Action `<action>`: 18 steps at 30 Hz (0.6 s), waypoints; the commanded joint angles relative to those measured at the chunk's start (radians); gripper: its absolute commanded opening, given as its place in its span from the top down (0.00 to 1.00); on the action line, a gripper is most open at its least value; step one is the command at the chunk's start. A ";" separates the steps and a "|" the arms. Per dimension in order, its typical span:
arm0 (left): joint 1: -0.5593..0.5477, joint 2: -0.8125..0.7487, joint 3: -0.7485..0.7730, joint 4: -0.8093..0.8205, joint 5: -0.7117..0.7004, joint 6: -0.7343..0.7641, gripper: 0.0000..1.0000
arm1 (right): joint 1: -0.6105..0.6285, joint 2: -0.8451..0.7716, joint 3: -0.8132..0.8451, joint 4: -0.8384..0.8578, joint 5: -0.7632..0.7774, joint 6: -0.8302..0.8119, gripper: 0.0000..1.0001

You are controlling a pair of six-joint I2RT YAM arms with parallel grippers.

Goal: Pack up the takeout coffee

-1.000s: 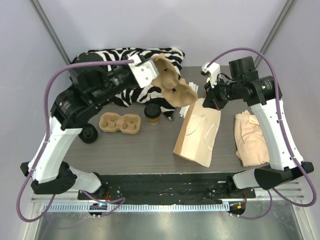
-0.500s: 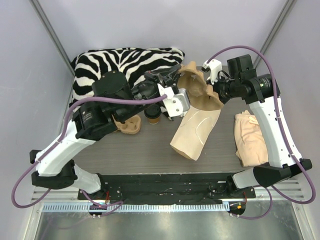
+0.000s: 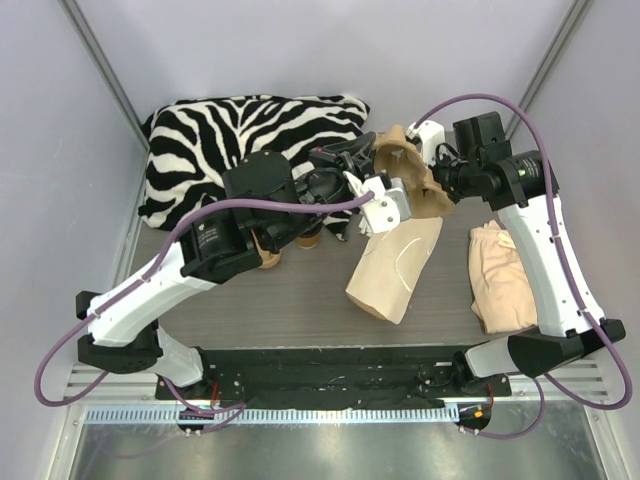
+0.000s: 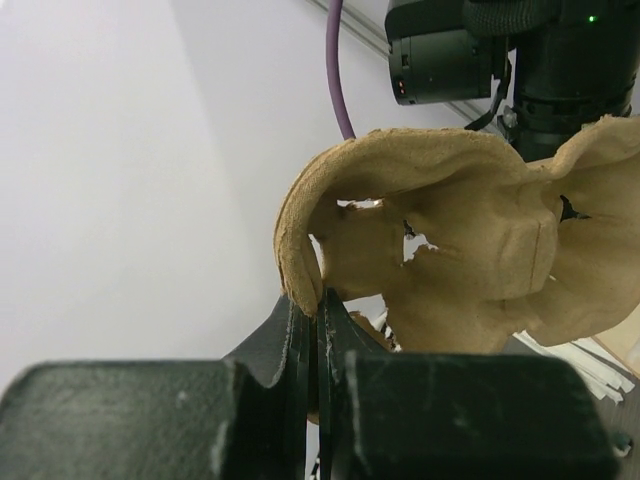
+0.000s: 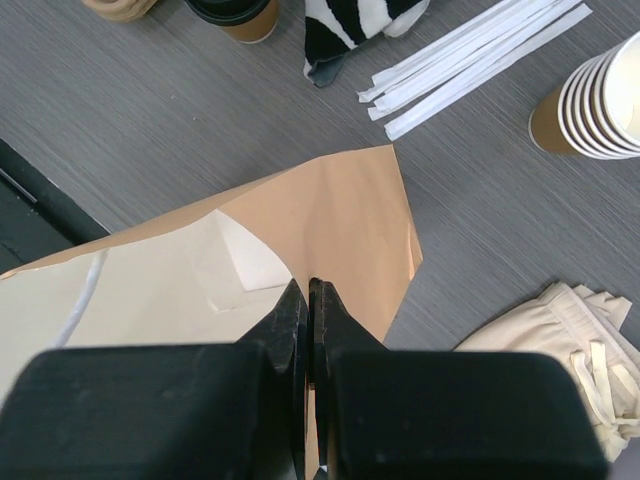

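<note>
Now: left pincer clenched on pulp cup carrier rim; right pincer pinching paper bag edge; grey wood-grain tabletop, pale lilac walls.

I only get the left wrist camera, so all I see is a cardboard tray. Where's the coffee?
Observer: The coffee stands on the table with its lid on. It is not in the tray.
Operator: Is there a bag for it?
Observer: Yes, a paper bag hangs near the tray, and the right gripper pinches its edge.
Operator: Are there more trays?
Observer: A second tray sits on the table beside the coffee.
</note>
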 commanded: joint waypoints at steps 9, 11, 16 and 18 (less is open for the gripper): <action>-0.125 0.054 0.097 0.082 -0.166 0.041 1.00 | 0.004 -0.046 -0.019 0.087 0.117 0.073 0.99; -0.131 0.055 0.089 0.076 -0.201 0.038 1.00 | 0.004 -0.050 -0.019 0.090 0.120 0.078 0.99; -0.134 0.028 0.033 0.062 -0.278 0.012 1.00 | 0.005 -0.069 -0.031 0.092 0.125 0.078 0.99; -0.134 0.015 -0.007 0.066 -0.300 0.007 1.00 | 0.005 -0.075 -0.040 0.092 0.125 0.076 0.99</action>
